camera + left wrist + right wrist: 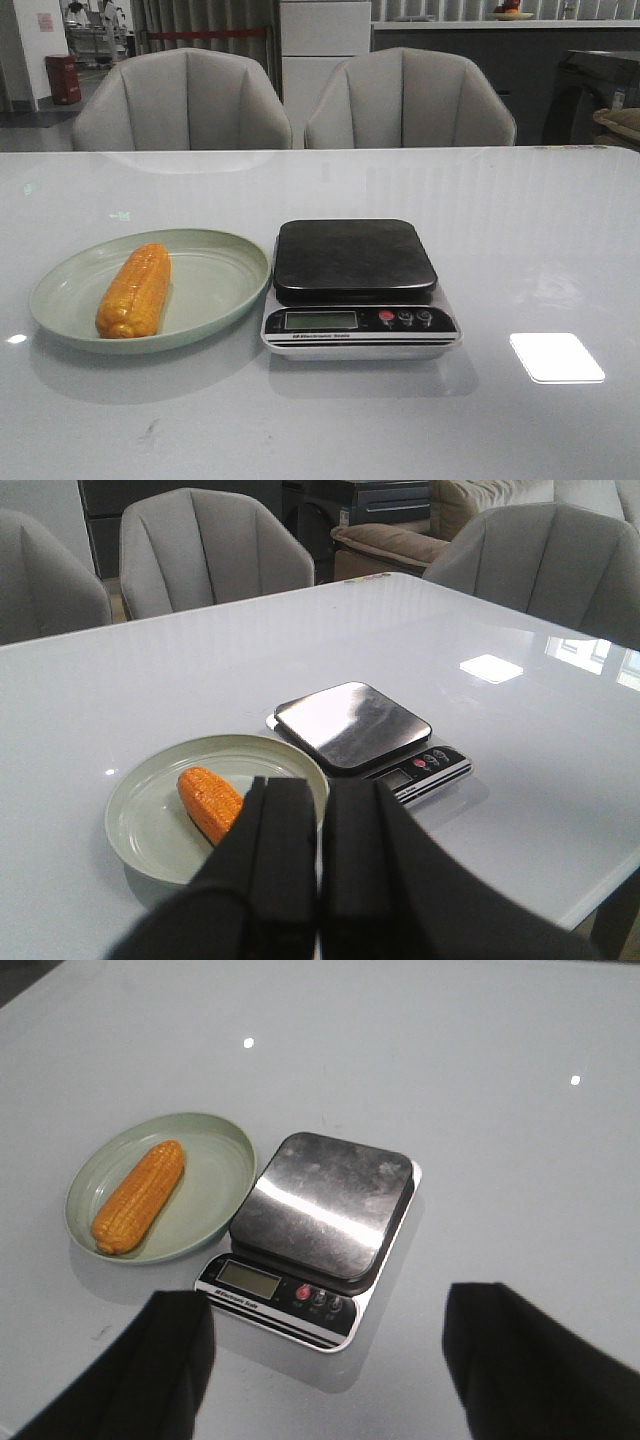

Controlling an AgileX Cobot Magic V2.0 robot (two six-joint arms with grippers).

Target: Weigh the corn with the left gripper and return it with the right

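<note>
The orange-yellow corn (135,290) lies on the pale green plate (215,290) at the table's left front. It also shows in the left wrist view (208,802) and the right wrist view (140,1196). The kitchen scale (357,288) stands just right of the plate, its dark platform bare. Neither gripper shows in the front view. My left gripper (320,820) is shut and empty, held above the table on the near side of the plate. My right gripper (325,1340) is open wide and empty, above the table in front of the scale (320,1230).
Two grey chairs (185,100) (408,100) stand behind the table's far edge. A bright light reflection (556,357) lies on the glossy white tabletop right of the scale.
</note>
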